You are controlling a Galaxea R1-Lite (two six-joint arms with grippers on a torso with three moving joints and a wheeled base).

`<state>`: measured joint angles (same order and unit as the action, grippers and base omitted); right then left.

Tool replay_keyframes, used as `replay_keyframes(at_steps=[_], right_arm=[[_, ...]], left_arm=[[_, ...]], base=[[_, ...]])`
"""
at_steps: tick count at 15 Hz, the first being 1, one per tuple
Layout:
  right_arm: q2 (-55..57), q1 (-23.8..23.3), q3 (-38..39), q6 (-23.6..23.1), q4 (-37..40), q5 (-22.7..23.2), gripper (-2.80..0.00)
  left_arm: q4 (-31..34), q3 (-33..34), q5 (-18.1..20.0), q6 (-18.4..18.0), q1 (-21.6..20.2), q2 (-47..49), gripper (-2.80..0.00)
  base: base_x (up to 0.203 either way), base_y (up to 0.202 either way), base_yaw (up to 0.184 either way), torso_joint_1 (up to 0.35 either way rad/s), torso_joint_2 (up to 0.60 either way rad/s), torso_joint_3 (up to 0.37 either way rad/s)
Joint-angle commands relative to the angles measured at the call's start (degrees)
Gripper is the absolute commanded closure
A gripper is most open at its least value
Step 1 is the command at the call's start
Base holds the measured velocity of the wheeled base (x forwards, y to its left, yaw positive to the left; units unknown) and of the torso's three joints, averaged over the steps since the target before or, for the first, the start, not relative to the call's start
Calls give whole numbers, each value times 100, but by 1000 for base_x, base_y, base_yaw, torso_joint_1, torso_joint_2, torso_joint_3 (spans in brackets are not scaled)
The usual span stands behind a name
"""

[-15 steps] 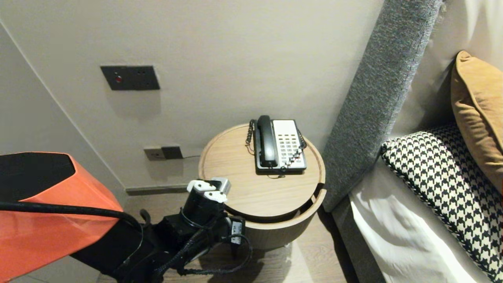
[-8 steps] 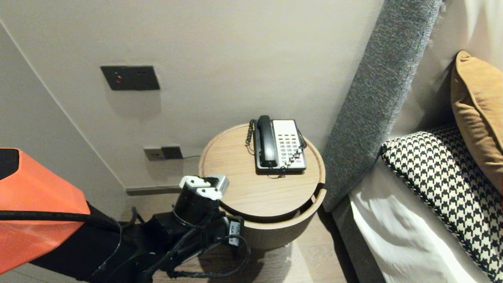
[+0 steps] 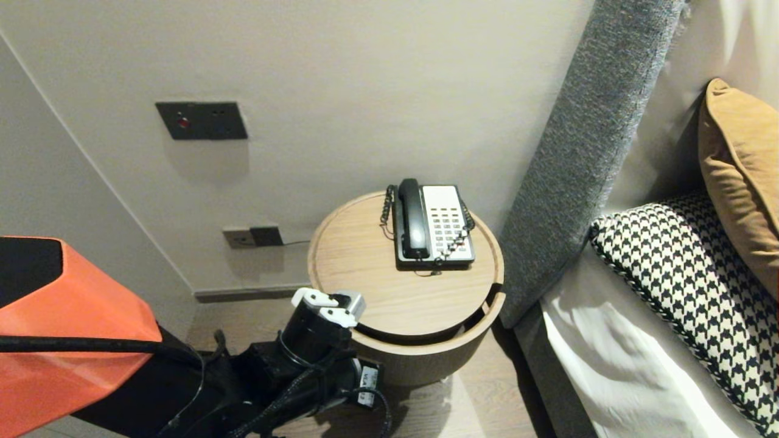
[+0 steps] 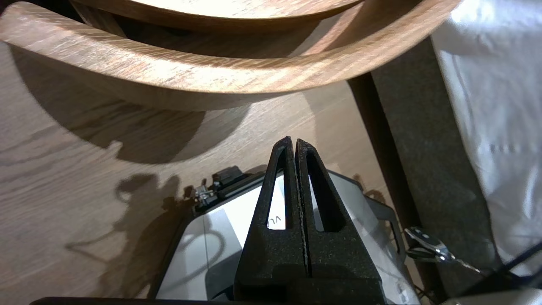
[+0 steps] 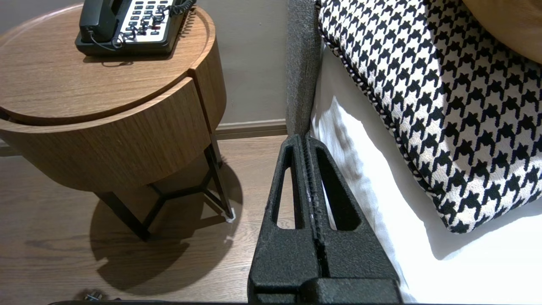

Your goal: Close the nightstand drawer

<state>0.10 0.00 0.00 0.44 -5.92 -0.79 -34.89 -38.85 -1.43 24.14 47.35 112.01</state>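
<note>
Left wrist view: the left gripper (image 4: 294, 142) has its fingers pressed together with nothing between them. It hangs low over the wooden floor (image 4: 63, 178), with the robot's own base (image 4: 220, 237) under it. The curved drawer front (image 4: 203, 84) of the round bedside table (image 3: 365, 267) lies just beyond the fingertips, apart from them, with no contact.

Head view: the left arm (image 3: 261, 377) comes in from the near left. Its wrist sits just beside the table's near-left rim. A dark gap runs between the tabletop and the drawer front along the near side.

Right wrist view: the right gripper (image 5: 305, 137) is parked over the floor between the table and the bed (image 5: 381, 203), its fingers closed and empty.

Farther back, a telephone (image 3: 432, 225) stands on the far right part of the tabletop, with its handset (image 3: 412, 219) on the cradle. A wall socket (image 3: 252, 236) and a dark switch panel (image 3: 201, 120) are on the far wall to the left. To the right are the grey headboard (image 3: 584, 152), a houndstooth cushion (image 3: 688, 274) and a mustard cushion (image 3: 739, 176).

Judgement: the open drawer front juts out past the top. The arm is best moved slowly, with the tips level with the drawer band and off the rim above. The wrist cables should be kept from snagging the edge. The telephone is well apart and at no risk.
</note>
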Motion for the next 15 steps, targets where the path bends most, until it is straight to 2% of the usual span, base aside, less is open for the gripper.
replay_keyframes(at_steps=[1, 6, 15], right_arm=[[-1, 0, 229, 0, -5, 0, 0], [-1, 0, 229, 0, -5, 0, 0], [-1, 0, 229, 0, -5, 0, 0]], left_arm=[[-32, -87, -10, 12, 2, 275, 0], [-35, -242, -37, 29, -6, 449, 0], [-35, -705, -51, -9, -274, 609, 0]], base=[[0, 0, 0, 0, 0, 0], [0, 0, 0, 0, 0, 0], [0, 0, 0, 0, 0, 0]])
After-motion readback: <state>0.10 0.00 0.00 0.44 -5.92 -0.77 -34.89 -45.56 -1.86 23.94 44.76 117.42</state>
